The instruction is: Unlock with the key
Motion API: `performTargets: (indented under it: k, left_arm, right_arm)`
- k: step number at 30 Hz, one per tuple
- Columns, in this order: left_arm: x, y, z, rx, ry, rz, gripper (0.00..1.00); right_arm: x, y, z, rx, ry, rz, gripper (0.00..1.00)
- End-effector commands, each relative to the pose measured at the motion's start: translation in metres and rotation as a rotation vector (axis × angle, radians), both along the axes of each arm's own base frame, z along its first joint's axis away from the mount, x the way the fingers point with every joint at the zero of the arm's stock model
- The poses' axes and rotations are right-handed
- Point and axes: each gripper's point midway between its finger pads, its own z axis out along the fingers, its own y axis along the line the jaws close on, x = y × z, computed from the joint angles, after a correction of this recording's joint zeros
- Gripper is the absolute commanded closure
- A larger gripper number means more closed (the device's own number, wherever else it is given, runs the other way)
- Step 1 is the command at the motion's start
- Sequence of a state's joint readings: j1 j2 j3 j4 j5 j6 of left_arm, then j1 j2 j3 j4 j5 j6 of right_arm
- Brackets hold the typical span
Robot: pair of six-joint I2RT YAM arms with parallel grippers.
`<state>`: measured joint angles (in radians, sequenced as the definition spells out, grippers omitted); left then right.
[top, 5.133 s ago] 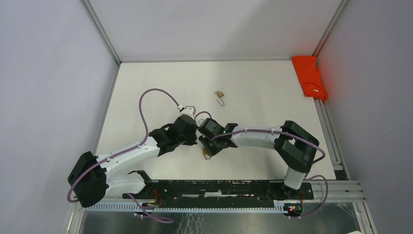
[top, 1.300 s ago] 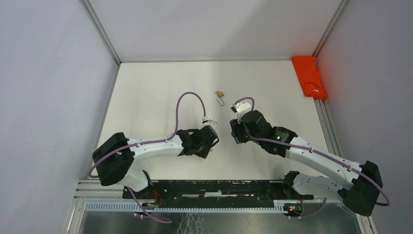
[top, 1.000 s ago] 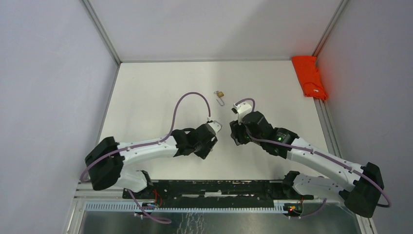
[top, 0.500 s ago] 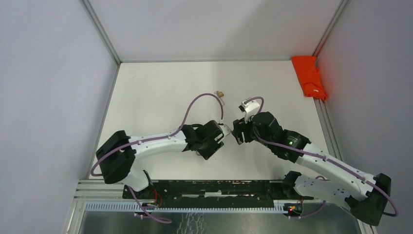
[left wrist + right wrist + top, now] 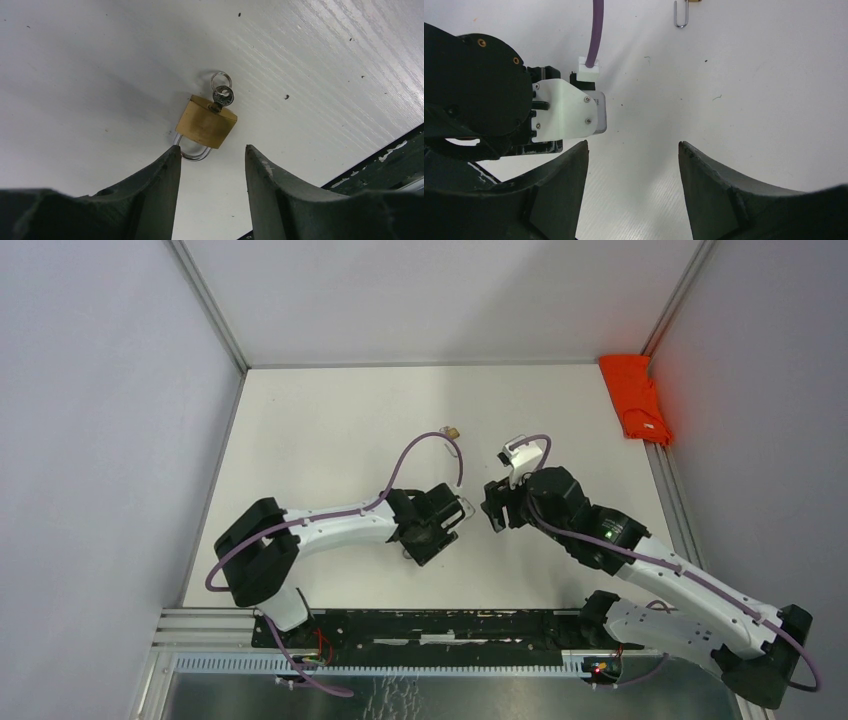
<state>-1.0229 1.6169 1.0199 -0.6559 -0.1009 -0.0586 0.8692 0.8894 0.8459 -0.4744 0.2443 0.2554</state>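
1. The padlock (image 5: 206,127) is seen lying flat on the table (image 5: 75,75). Its key (image 5: 221,95) is seated in the keyway and its shackle (image 5: 192,154) is turned toward the left gripper (image 5: 212,155). The jaws of that gripper are spread wide and nothing is held, with the shackle just at their tips.
2. The right gripper (image 5: 634,147) is held just beside the left one, its jaws likewise apart and empty.
3. If the brass body is clamped off-centre, the lock may be pushed or spun across the smooth surface rather than pinned.
4. The small key head may be missed or may slip, since little is offered to grip.
5. A collision between the two closely set wrists is risked.
6. A second padlock (image 5: 452,430) farther back could be mistaken for the target.
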Motion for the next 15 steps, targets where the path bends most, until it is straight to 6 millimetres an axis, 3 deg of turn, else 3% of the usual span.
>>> performTargets:
  k: [1, 15]
  left_arm:
    - [0.007, -0.008, 0.002, -0.026, -0.013, -0.035, 0.44]
    - [0.006, 0.003, -0.02, 0.013, 0.076, -0.084, 0.44]
  right_arm:
    - [0.004, -0.002, 0.037, 0.05, -0.075, -0.007, 0.29]
    - [0.002, -0.003, 0.065, 0.075, -0.11, 0.004, 0.25]
